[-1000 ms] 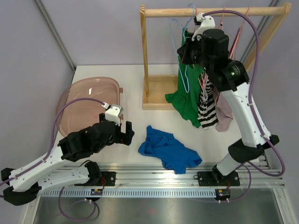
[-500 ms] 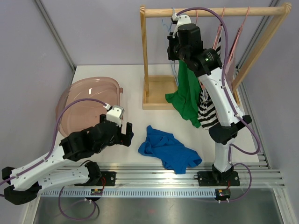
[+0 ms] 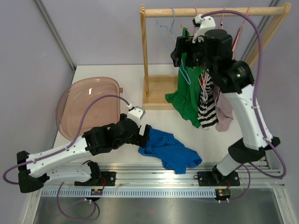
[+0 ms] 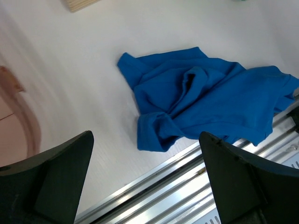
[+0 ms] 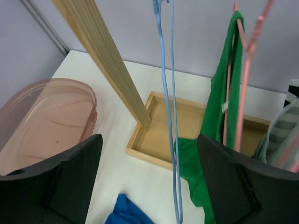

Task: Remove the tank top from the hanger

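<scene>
The blue tank top (image 3: 169, 150) lies crumpled on the table near the front rail, off any hanger; it fills the left wrist view (image 4: 205, 100). My left gripper (image 3: 144, 133) stands open just left of it, hovering over its near edge (image 4: 145, 138). The thin blue hanger (image 3: 174, 16) hangs bare from the wooden rail (image 3: 215, 11). In the right wrist view the blue hanger (image 5: 167, 116) dangles between the spread fingers of my right gripper (image 5: 148, 140), which is open with nothing in its grip (image 3: 181, 51).
A green garment (image 3: 186, 100) on a pink hanger, a striped one (image 3: 208, 113) and a mauve one (image 3: 225, 116) hang from the rack. The rack's post (image 5: 112, 60) rises from a wooden base tray (image 3: 156, 91). A pink basin (image 3: 86, 107) sits at the left.
My right gripper carried the blue hanger left to the rail, opened and let it go, then drew back right. My left arm swung right, up to the blue tank top.
</scene>
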